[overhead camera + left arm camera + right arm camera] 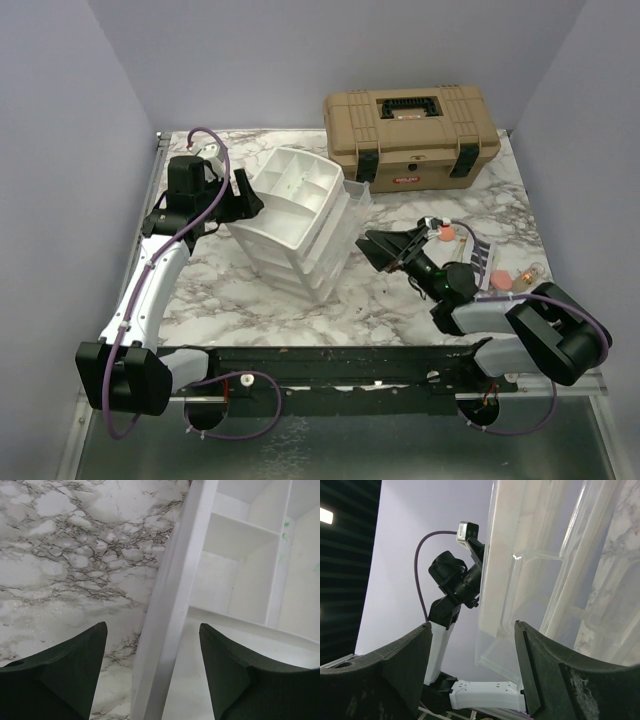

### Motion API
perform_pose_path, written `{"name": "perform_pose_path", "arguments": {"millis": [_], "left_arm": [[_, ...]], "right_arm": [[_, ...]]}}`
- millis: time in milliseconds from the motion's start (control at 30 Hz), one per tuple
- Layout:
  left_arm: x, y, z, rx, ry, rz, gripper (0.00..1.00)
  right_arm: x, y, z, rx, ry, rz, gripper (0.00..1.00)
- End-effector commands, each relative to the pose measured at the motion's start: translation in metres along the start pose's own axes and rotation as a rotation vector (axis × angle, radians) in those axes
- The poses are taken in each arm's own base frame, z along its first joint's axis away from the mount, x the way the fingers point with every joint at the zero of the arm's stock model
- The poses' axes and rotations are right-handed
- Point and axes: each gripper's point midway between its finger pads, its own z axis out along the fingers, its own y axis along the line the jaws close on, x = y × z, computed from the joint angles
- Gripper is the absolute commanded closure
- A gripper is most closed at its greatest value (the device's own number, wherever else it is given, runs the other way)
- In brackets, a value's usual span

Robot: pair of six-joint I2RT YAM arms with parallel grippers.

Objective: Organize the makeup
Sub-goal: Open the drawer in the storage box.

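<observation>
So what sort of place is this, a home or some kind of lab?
Likely a robot lab cell: plain walls box in a marble-look table, with a left arm and right arm bolted along its near edge.

Bright, even overhead light, soft shadow beside the white drawer unit (pixel 300 225), top view sharp, left gripper (pixel 152 627) dark and slightly soft, white plastic nearly blown out, light strip (pixel 325 515) at the right wrist view's edge, small glint on clear plastic.
</observation>
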Motion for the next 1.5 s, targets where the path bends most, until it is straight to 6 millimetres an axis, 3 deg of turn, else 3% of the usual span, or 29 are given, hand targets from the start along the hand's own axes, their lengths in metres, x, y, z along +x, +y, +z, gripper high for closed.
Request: {"name": "perform_pose_path", "arguments": {"millis": [0,167,300,433,567,667,867,967,1200,1333,1467], "left_arm": [[0.006,-0.009,-0.005,0.039,0.042,0.001,0.24],[-0.004,-0.021,-0.015,0.082,0.014,0.014,0.23],[-0.015,-0.028,-0.022,0.098,-0.010,0.022,0.22],[-0.018,-0.034,-0.026,0.118,-0.006,0.029,0.20],[-0.023,-0.045,-0.032,0.154,-0.014,0.032,0.18],[-0.028,-0.049,-0.036,0.164,-0.027,0.043,0.17],[-0.022,-0.045,-0.036,0.147,-0.010,0.066,0.15],[-0.020,-0.040,-0.038,0.120,-0.007,0.087,0.15],[-0.011,-0.031,-0.036,0.090,0.008,0.122,0.15],[-0.007,-0.037,-0.037,0.136,0.017,0.179,0.15],[-0.004,-0.041,-0.040,0.174,0.018,0.227,0.15]], "right_arm": [[-0.010,0.046,-0.014,-0.198,-0.069,-0.049,0.28],[-0.012,0.039,-0.022,-0.166,-0.095,-0.087,0.28],[-0.017,0.018,-0.021,-0.009,-0.112,-0.156,0.17],[-0.033,0.010,-0.016,0.270,-0.148,-0.323,0.06],[-0.067,0.015,-0.045,0.610,-0.248,-0.495,0.04],[-0.077,0.020,-0.058,0.754,-0.256,-0.559,0.02],[-0.065,-0.024,-0.043,1.015,-0.044,-0.543,0.02],[-0.055,-0.041,-0.032,1.065,0.050,-0.531,0.00],[-0.052,-0.061,-0.028,1.122,0.069,-0.545,0.00],[-0.044,-0.070,-0.017,1.136,0.135,-0.546,0.00],[-0.044,-0.076,-0.019,1.239,0.153,-0.614,0.00]]}}
